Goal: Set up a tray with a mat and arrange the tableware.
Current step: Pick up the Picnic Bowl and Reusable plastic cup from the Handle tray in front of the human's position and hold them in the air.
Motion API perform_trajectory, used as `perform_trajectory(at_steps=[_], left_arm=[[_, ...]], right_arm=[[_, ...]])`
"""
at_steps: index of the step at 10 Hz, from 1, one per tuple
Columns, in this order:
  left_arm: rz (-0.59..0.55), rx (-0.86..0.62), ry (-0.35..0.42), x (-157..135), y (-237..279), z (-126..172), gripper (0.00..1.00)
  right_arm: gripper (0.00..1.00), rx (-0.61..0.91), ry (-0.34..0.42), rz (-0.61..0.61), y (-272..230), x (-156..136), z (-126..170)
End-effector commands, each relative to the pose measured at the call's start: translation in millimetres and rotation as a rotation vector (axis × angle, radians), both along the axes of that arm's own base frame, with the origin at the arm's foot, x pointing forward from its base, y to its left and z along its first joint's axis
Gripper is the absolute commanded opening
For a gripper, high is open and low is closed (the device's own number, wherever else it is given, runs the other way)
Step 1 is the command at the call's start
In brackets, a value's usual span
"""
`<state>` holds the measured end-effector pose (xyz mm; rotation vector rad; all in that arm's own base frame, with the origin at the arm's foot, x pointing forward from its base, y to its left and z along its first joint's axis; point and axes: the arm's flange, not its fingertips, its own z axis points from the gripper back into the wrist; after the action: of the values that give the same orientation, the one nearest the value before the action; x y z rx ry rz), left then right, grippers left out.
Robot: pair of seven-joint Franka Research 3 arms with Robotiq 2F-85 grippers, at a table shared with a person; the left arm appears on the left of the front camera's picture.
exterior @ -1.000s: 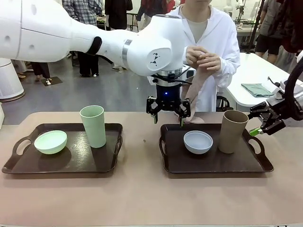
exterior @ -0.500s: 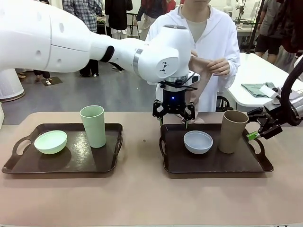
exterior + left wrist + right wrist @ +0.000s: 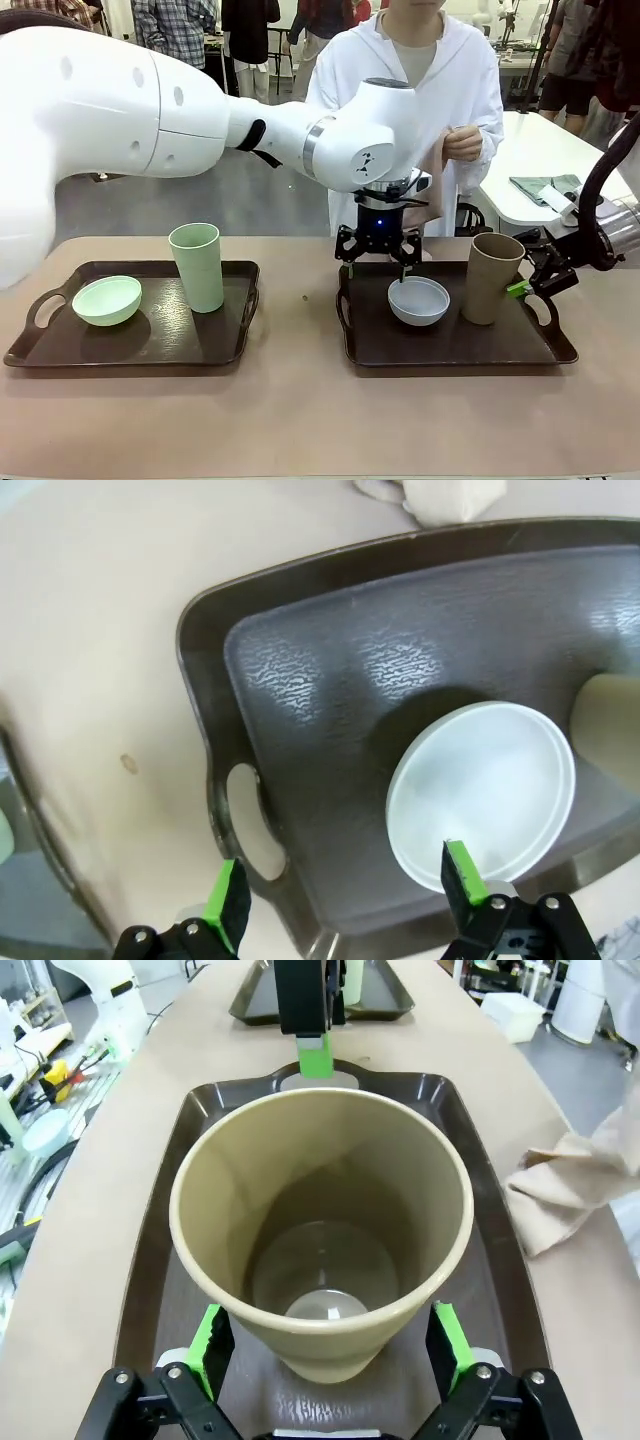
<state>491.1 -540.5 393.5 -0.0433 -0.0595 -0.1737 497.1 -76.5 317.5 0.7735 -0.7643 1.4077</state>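
My left gripper (image 3: 378,262) is open, low over the right tray (image 3: 450,345), just behind the greyish-white bowl (image 3: 419,300). In the left wrist view its fingers (image 3: 462,875) straddle the tray's near rim (image 3: 215,780) and the bowl's edge (image 3: 485,790). My right gripper (image 3: 535,276) is open around the tan tumbler (image 3: 492,277), with a pad on each side of the tumbler's middle. A mint bowl (image 3: 107,299) and a green tumbler (image 3: 197,266) stand on the left tray (image 3: 150,345). The person holds the mat, a beige cloth (image 3: 436,180), behind the right tray.
The cloth's lower end (image 3: 580,1185) lies on the table beside the right tray's far edge. The person's hand (image 3: 462,143) is above it. A white side table with a folded green cloth (image 3: 545,188) stands at the back right. Bare tabletop lies between the trays and in front.
My left gripper moved right and down towards the greyish-white bowl. My right gripper moved left up to the tan tumbler. The person's hands shifted to the right with the cloth.
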Motion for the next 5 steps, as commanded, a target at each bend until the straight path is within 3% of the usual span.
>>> perform_trajectory(at_steps=[1,5], left_arm=[[0.047,0.037,-0.016,5.6,-7.3,0.4,1.00],[0.060,0.036,0.011,9.9,-22.8,-17.5,1.00]], right_arm=[[1.00,0.028,-0.014,0.011,5.3,4.7,-10.7],[1.00,0.016,0.003,0.025,18.1,11.4,-26.3]])
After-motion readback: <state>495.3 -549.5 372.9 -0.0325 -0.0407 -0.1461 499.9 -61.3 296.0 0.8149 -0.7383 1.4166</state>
